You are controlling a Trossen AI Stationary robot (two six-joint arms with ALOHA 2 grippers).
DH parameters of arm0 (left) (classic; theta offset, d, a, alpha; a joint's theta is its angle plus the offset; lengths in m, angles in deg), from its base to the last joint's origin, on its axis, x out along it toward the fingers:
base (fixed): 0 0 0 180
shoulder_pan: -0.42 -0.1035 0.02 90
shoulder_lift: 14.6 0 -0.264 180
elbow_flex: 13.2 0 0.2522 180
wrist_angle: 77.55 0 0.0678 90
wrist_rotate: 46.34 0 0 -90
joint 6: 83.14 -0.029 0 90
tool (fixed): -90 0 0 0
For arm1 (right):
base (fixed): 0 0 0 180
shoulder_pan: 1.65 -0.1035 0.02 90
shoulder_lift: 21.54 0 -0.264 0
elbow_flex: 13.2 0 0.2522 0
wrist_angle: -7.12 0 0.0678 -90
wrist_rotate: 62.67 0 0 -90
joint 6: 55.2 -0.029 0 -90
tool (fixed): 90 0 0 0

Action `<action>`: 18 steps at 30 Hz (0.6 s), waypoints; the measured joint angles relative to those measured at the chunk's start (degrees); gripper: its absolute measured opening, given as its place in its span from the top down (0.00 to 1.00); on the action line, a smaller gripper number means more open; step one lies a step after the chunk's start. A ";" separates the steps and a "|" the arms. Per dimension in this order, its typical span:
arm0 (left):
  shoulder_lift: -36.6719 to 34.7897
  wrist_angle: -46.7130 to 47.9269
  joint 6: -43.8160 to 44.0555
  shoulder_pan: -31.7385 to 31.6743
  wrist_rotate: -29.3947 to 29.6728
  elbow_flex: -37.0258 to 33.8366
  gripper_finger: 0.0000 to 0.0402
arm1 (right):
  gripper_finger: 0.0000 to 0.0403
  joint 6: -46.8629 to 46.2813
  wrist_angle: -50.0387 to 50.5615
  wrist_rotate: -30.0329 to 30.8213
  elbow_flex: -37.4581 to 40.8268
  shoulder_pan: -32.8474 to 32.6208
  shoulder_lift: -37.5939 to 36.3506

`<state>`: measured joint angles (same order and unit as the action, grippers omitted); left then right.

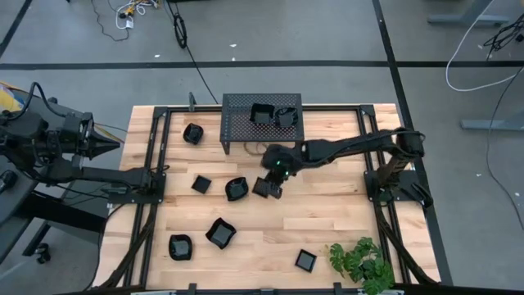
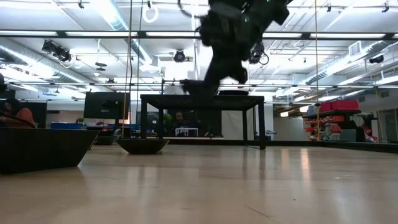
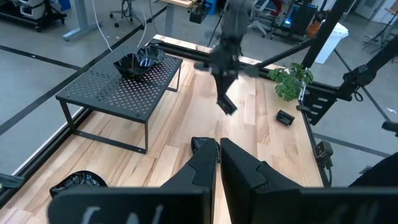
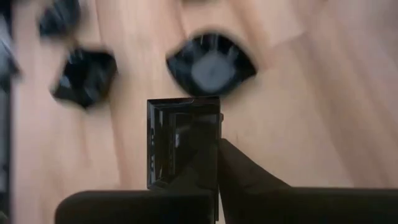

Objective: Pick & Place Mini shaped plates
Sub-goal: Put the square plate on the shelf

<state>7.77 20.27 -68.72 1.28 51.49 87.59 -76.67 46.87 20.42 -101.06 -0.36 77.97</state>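
My right gripper [image 1: 271, 181] hangs over the middle of the table, shut on a small square black plate [image 1: 263, 189], which also shows in the right wrist view [image 4: 180, 143]. Two more plates [image 1: 273, 115] sit on top of the black perforated stand [image 1: 237, 123]. Several other black plates rest on the wood by their bases: one far left [image 1: 192, 133], a small square one [image 1: 201, 183], a round one [image 1: 236, 189] and three nearer [image 1: 219, 233]. My left gripper [image 3: 217, 160] is shut and waits off the table's left edge [image 1: 102, 144]. My right gripper pinches the square plate by one side of its rim [image 4: 213, 146], and one finger [image 4: 242, 171] shows against that side. The fingers come from above, pointing down. The plate [image 3: 227, 104] is lifted clear of the table and hangs tilted below the gripper.
A green plant [image 1: 360, 262] stands at the table's near right corner, with a small square plate [image 1: 305, 260] next to it. A black frame [image 1: 151, 176] runs along the table's left and right sides. Bare wood [image 1: 327, 213] lies right of the held plate.
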 joint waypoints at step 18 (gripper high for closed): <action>0.02 0.01 0.00 0.01 0.00 0.00 0.94 | 0.99 -16.55 -3.90 4.52 -0.02 11.59 -14.51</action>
<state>7.79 20.28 -68.72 1.28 51.49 87.59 -93.22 42.97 24.94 -101.09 11.24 63.47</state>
